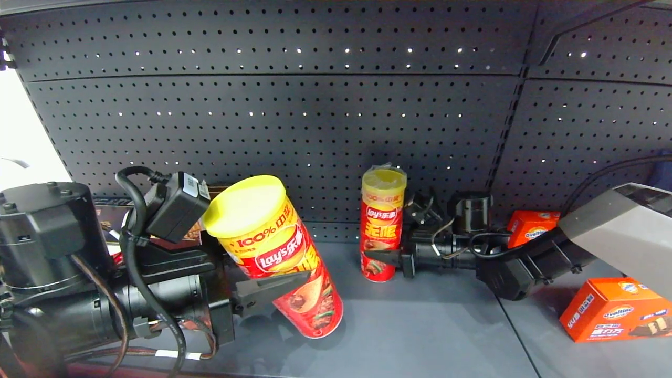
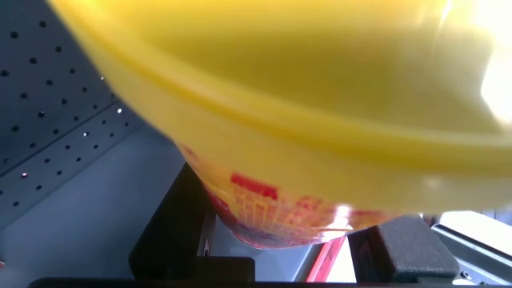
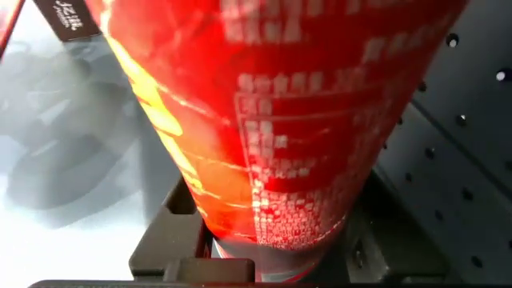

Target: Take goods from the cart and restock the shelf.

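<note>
Currently the left jaws clamp a tilted chip can [image 1: 273, 252], its base low over the shelf [image 1: 430, 325]; the right jaws grip an upright chip can [image 1: 382, 220] by the pegboard [image 1: 262, 105]. Orange boxes [image 1: 614, 310] sit farther right. Neither can is released yet, so restocking looks midway.

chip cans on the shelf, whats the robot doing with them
It is restocking. The left claw grips a tilted chip can near the front of the shelf; the right claw grips a second can standing upright by the pegboard. Two orange boxes sit farther right.
</note>
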Available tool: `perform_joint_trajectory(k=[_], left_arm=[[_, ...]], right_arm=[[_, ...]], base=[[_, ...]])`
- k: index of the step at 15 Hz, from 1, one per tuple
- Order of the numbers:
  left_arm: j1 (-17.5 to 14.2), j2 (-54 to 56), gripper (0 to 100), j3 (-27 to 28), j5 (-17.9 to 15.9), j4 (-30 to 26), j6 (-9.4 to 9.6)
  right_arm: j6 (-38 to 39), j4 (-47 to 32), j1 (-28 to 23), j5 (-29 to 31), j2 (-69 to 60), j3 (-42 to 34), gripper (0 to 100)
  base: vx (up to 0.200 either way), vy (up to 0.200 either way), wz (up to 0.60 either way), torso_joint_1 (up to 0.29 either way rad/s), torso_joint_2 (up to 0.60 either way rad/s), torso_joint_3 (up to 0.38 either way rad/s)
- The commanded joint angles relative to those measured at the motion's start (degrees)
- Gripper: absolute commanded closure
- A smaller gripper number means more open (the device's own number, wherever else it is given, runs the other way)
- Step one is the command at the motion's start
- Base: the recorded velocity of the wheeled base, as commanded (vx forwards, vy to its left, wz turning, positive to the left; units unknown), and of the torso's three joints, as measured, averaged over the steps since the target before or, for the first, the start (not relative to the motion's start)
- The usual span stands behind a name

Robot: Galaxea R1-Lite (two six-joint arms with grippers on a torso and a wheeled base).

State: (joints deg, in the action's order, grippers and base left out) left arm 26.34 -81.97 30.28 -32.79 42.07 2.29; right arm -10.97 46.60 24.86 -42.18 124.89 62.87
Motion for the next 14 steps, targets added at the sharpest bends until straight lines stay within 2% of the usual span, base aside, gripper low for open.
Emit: perform_joint_trajectory(k=[1, 3, 6, 10, 14], left_arm=[[0.0, 0.1, 100, 0.0, 0.0, 0.0, -0.01], [0.0, 0.1, 100, 0.1, 0.1, 0.0, -0.01], [0.0, 0.1, 100, 0.6, 0.1, 0.0, -0.01], [0.0, -0.2, 100, 1.7, 0.1, 0.0, -0.01], [0.1, -0.3, 100, 2.0, 0.1, 0.0, -0.01]], right_arm=[[0.0, 0.2, 0.0, -0.1, -4.2, -2.7, 100], [-0.1, 0.6, -0.3, 0.0, -9.4, -6.4, 100], [0.0, 6.8, -0.5, -0.1, -14.7, -15.5, 100], [0.2, 9.6, 1.6, 0.3, -20.7, -25.2, 100], [1.0, 12.6, 4.2, 0.4, -23.2, -30.0, 100]], base=[[0.0, 0.0, 0.0, 0.0, 0.0, 0.0], [0.0, 0.0, 0.0, 0.0, 0.0, 0.0], [0.0, 0.0, 0.0, 0.0, 0.0, 0.0], [0.0, 0.0, 0.0, 0.0, 0.0, 0.0], [0.0, 0.0, 0.0, 0.0, 0.0, 0.0]])
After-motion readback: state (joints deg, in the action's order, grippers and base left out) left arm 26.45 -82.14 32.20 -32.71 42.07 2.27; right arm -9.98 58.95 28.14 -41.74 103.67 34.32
